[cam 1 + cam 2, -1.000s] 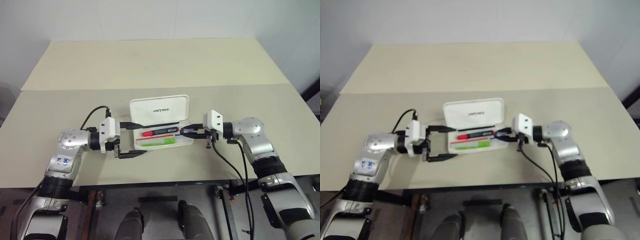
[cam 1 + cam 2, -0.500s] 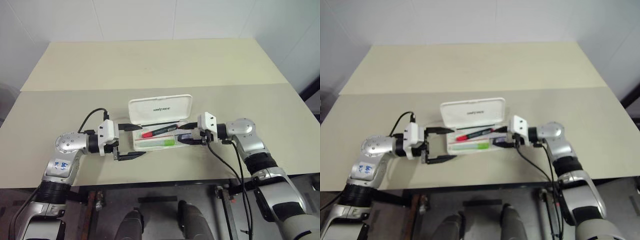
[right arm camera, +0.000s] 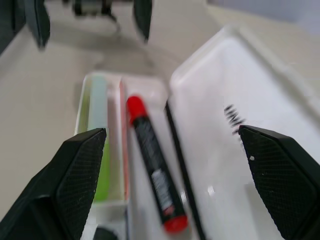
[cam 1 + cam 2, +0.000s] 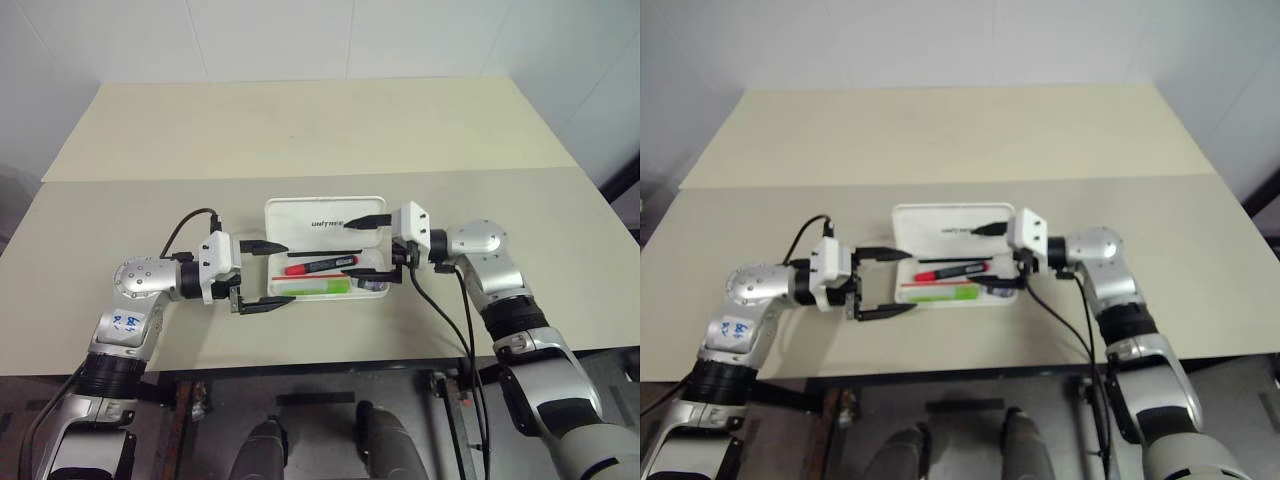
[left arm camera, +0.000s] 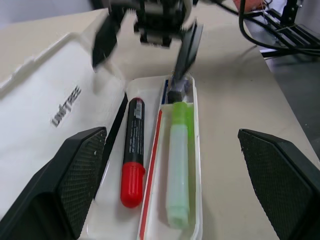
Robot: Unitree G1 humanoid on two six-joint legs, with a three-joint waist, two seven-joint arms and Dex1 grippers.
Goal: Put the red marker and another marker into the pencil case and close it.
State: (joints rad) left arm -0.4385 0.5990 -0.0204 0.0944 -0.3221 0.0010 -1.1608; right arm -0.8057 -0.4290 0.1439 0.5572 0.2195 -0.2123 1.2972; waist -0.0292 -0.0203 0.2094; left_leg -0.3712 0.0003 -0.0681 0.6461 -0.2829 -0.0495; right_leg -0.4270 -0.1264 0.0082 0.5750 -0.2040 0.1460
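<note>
Nearest the robot, the left gripper (image 4: 262, 276) hovered at the left end of the white hard-plastic hinged pencil case (image 4: 372, 292), its two black fingers spread wide and holding nothing, one finger past the near edge and one beside the hinge side, probably placed to steady the case. In the tray lay the chunky lime-green marker (image 4: 314, 286) on the near side and, just beyond it, the slim red-capped, black-barrelled marker (image 4: 319, 266), both fully inside. At the right end the right gripper (image 4: 370, 251) was also open and empty, its upper finger over the lid (image 4: 300, 223), having just let go in the tray. Beyond lay only the bare beige table (image 4: 300, 130); nothing blocked the lid's path except the grippers themselves.
</note>
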